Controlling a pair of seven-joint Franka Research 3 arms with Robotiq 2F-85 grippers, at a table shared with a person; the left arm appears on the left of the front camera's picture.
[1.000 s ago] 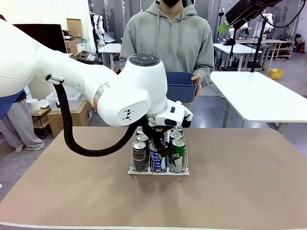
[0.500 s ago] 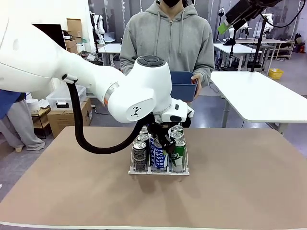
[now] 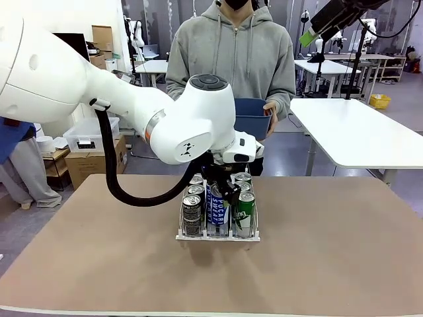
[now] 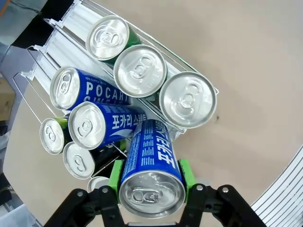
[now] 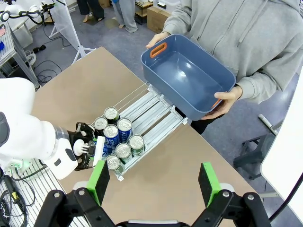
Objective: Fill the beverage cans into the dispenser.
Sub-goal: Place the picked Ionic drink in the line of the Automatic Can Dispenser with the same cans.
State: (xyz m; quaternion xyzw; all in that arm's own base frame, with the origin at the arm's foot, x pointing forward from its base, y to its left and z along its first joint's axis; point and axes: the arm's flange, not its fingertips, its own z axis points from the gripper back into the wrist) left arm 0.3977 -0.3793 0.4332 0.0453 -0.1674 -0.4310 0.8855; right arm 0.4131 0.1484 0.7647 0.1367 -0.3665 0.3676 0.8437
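Observation:
The dispenser [image 3: 218, 236] stands mid-table with beverage cans in its three lanes: black-and-silver cans [image 3: 192, 212] on the left, blue-and-white in the middle, green cans [image 3: 245, 210] on the right. My left gripper [image 4: 151, 184] is shut on a blue-and-white can [image 4: 150, 163], its green pads [image 4: 115, 177] on both sides, tilted over the front end of the middle lane. Two blue-and-white cans [image 4: 92, 125] stand behind it. My right gripper [image 5: 154, 184] hangs open and empty high above the table, well clear of the dispenser [image 5: 154, 113].
A person at the far side holds an empty blue bin [image 5: 187, 78] with both hands just beyond the dispenser's rear end. The brown tabletop [image 3: 330, 251] is bare around the rack. My left arm's wrist [image 3: 192, 125] looms above the dispenser.
My left arm has swung a little to the right and the held blue-and-white can has shifted slightly at the front of the middle lane. The right gripper has stayed put.

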